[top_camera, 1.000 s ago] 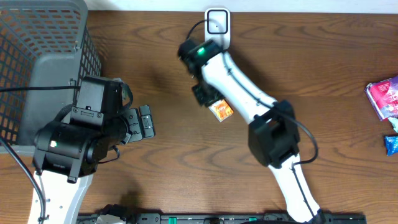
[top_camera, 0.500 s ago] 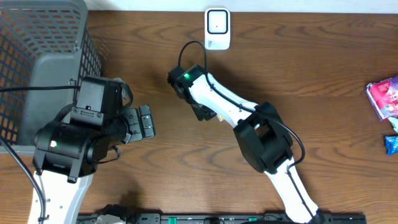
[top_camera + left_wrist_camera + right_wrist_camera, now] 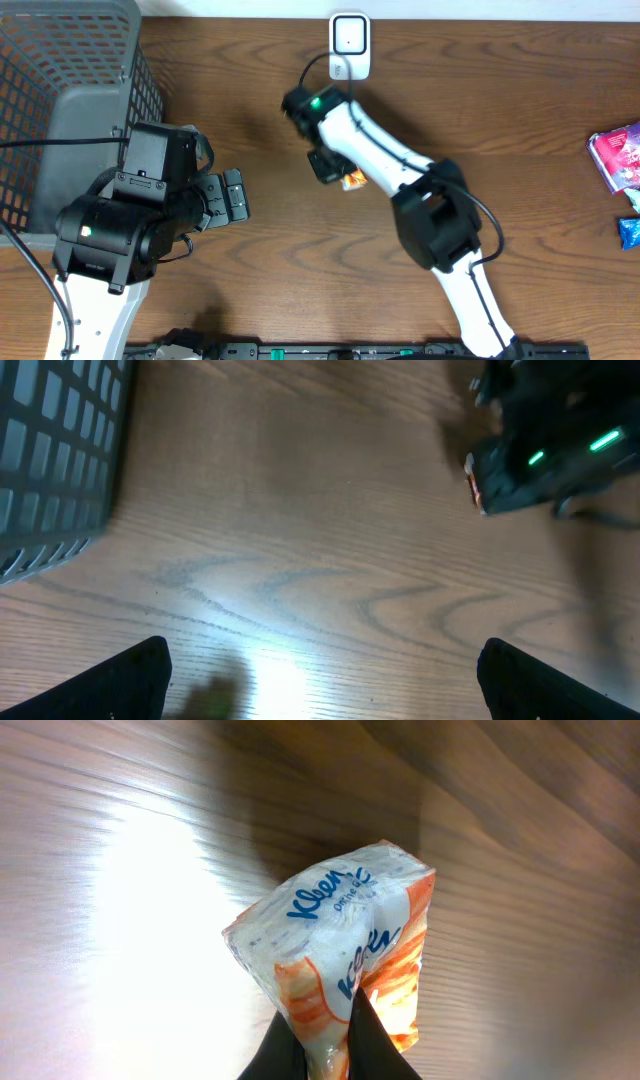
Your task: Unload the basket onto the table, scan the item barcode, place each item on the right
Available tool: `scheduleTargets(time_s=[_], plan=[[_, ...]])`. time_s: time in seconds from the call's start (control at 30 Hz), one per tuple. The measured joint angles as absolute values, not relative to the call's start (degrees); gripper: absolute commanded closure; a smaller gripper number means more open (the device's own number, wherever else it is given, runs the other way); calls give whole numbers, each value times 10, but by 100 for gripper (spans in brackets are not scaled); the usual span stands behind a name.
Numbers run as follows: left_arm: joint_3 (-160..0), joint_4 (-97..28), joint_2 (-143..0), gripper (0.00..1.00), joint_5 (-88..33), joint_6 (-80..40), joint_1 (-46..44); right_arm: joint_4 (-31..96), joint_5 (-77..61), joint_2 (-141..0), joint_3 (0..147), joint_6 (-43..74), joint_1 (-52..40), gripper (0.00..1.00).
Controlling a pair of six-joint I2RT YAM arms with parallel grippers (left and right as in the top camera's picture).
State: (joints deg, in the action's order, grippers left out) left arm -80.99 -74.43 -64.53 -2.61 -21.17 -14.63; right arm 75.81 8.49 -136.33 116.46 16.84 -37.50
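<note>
**Tissue pack pinched in the right gripper, just below the scanner**

On the far left there's a grey wire basket point(image 3: 60, 60) sitting on the wooden tabletop point(image 3: 520, 110). Right beside it the left gripper point(image 3: 232, 195) hovers with its fingers spread wide apart and nothing between them. Its own camera sees bare wood, a corner of the basket and part of the right gripper.

Around the middle, the white scanner point(image 3: 350, 45) sits at the back edge. The right gripper point(image 3: 335, 170) is a bit in front of it, clamped tight on a small orange-and-white tissue pack point(image 3: 354, 179). From above you only get an orange corner poking out to the right of the fingers, so the axis is hard to call from there.

The right wrist view is way clearer. The tissue pack point(image 3: 340, 940) is pinched at one end, and its long axis runs straight out from the fingertips point(image 3: 355, 1035). The free end points away from the gripper and the blue lettering faces the camera. I can't spot a barcode on the side that shows.

Over at the far right edge there's a pink packet point(image 3: 617, 155) and a blue packet point(image 3: 630, 232), well apart from everything else.
</note>
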Motion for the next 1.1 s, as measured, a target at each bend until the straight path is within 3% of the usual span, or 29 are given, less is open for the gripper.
scheduleTargets(time_s=[0.27,0.57,0.7,0.97,1.1], plan=[[-810,-745,-645,2,-26,-212,-146,733,-253,-1362,1218,54,-267,99],[-810,-745,-645,2,-26,-212,-146,642,-445,-1360,1084,15,-188,99],[-810,-744,-645,2,-26,-212,-146,597,-517,-1360,1015,11,-157,91],[-810,-744,-645,2,-26,-212,-146,665,-446,-1360,998,15,-74,83],[-810,-745,-645,2,-26,-212,-146,695,-381,-1352,1004,17,-57,72]])
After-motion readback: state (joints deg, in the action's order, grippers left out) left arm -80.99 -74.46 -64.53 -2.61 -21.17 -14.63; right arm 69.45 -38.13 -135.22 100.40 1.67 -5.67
